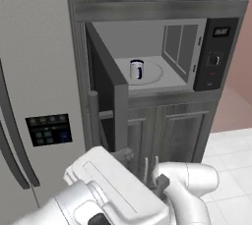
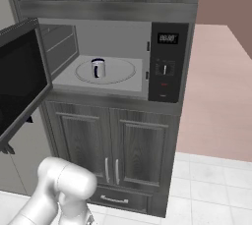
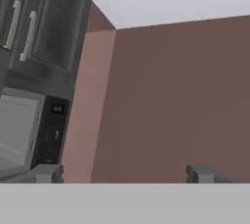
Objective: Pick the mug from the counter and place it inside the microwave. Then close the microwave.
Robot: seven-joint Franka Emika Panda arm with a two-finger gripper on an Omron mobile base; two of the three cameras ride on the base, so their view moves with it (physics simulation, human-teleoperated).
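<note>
The mug (image 1: 137,69) stands upright on the round white turntable (image 1: 152,74) inside the microwave (image 1: 147,37), white-grey with its dark blue side facing front. It also sits left of centre on the turntable (image 2: 118,71) as the mug (image 2: 98,68) in the right base view. The dark glass door (image 2: 19,81) is swung wide open to the left. My gripper (image 3: 124,174) is open and holds nothing, in front of the cabinets, about level with the microwave and pointing up at the wall. Its thin fingers (image 1: 146,167) rise from the hand. The counter is out of view.
A grey fridge (image 1: 39,71) with a dispenser panel stands left of the open door's edge (image 1: 120,116). The black control panel (image 2: 167,62) is on the microwave's right. Dark cabinet doors (image 2: 113,145) lie below, a pinkish-brown wall (image 2: 216,86) to the right, white floor tiles (image 2: 206,189) beneath.
</note>
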